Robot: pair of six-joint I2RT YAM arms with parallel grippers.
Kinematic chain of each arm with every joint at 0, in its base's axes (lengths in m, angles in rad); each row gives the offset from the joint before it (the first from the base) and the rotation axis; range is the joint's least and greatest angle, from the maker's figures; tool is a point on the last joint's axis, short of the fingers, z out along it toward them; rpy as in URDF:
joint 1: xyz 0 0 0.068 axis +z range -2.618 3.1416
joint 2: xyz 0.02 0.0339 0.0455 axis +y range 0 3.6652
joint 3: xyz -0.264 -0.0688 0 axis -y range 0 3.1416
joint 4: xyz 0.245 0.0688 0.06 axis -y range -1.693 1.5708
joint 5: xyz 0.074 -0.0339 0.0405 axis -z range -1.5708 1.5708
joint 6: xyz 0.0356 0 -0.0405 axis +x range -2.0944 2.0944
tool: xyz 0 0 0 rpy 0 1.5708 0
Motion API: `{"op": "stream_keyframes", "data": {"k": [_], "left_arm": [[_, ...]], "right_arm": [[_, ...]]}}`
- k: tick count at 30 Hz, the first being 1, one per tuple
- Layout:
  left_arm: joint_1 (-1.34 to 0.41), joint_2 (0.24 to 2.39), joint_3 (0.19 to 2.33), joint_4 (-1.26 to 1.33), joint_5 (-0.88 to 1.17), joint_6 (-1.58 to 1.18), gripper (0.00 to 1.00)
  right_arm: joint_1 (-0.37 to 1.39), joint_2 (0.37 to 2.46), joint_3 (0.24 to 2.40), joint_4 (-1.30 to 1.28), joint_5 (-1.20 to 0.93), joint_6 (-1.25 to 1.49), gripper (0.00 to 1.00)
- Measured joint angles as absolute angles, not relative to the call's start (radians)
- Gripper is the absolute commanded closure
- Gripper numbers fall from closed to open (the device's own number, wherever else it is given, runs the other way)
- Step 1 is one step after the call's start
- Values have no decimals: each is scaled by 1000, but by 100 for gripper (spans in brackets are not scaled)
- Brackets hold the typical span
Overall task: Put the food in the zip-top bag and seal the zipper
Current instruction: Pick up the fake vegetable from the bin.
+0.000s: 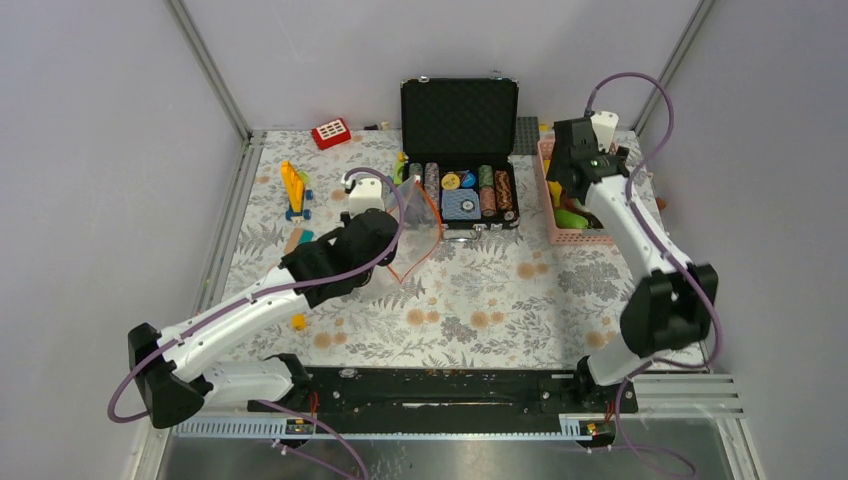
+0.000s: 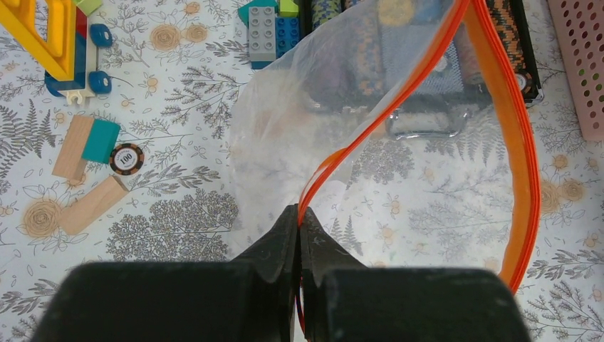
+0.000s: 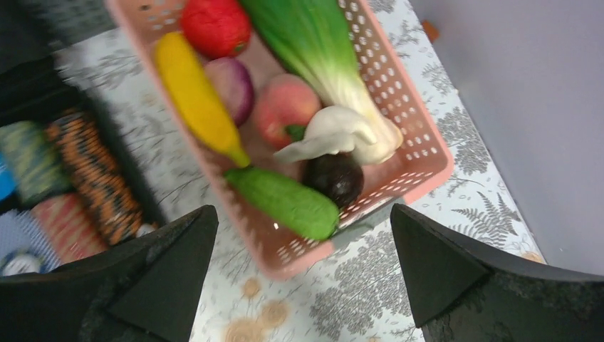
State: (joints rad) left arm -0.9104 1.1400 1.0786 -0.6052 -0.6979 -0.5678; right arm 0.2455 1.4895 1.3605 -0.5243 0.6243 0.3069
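Orange-red plastic loops round the mouth of the zip-top bag. The left gripper has its two black fingers pressed together on one lip of that zipper, so the clear bag hangs from the pinch with its mouth gaping above the floral tablecloth.

The only writing that can be read is "100" on a poker chip, which lies flat on the cloth beside a teal block and two wooden blocks.

The left arm stretches from its base at the near left corner diagonally toward the middle of the table. Its wrist is just in front of the open black case of stacked chips. The right arm rises from its near right base, bends at the elbow and reaches to the far right.

There the right gripper hangs over the pink mesh basket, jaws spread wide and holding nothing. The food lies in that basket:
- a yellow banana
- a red round fruit
- a purple bulb
- a peach
- a green-white leafy vegetable
- a white piece
- a dark purple ball
- a green cucumber, at the near end
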Motion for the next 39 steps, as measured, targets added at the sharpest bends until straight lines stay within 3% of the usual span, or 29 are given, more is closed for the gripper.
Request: {"op": "stream_keyframes", "data": {"k": [8, 30, 35, 39], "left_arm": [[-910, 1142, 1079, -598, -665, -569, 100], [-910, 1182, 1053, -562, -572, -566, 100], [-910, 1182, 1052, -557, -565, -566, 100], [-910, 1182, 1052, -555, -559, -566, 100]], "right_arm": [[120, 1827, 1609, -644, 658, 356, 4], [53, 1988, 1626, -666, 593, 442, 19], [50, 1996, 1626, -664, 585, 456, 37], [44, 1996, 1626, -664, 586, 469, 66]]}}
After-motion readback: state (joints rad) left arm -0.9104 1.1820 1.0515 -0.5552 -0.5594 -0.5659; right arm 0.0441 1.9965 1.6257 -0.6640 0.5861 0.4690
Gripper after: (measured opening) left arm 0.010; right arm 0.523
